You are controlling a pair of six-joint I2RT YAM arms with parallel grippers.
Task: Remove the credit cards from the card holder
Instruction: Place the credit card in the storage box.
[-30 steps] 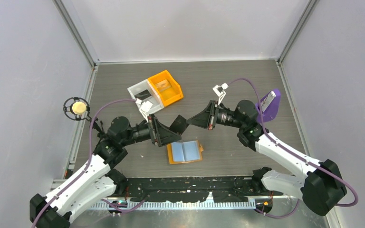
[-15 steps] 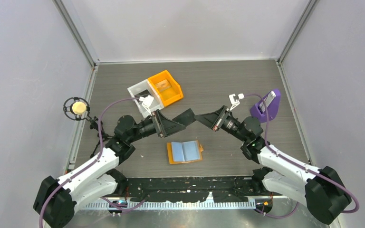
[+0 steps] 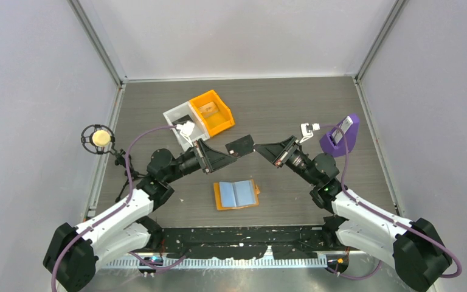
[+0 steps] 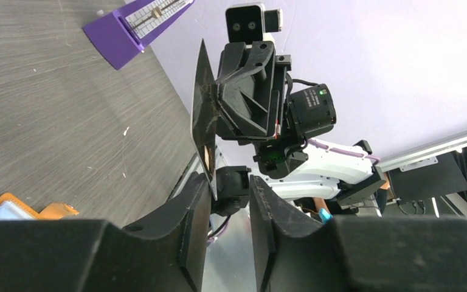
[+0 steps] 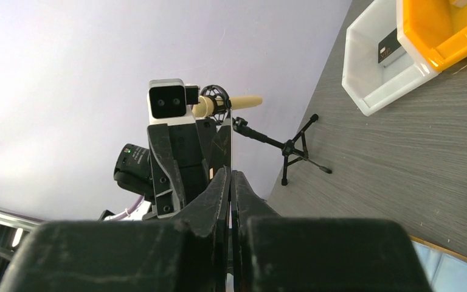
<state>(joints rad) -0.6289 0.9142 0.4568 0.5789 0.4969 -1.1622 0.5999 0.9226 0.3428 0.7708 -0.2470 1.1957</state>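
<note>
The orange card holder (image 3: 237,194) lies open on the table, its two light blue panels up; a corner shows in the left wrist view (image 4: 12,210). A black card (image 3: 241,145) hangs in the air between both grippers. My right gripper (image 3: 259,148) is shut on the card's right end; its jaws pinch the thin card (image 5: 230,140) edge-on. My left gripper (image 3: 230,154) is open, and the card's (image 4: 204,121) near corner rests by its left finger (image 4: 188,207). The jaws stand apart with a clear gap.
An orange bin (image 3: 211,112) and a white bin (image 3: 176,115) holding a black card stand at the back. A purple wedge stand (image 3: 340,135) is at the right. A microphone on a tripod (image 3: 100,137) stands at the left edge.
The black card has moved up and to the right. The right arm drew back to the right with it. The left arm followed, its gripper reaching further right.
</note>
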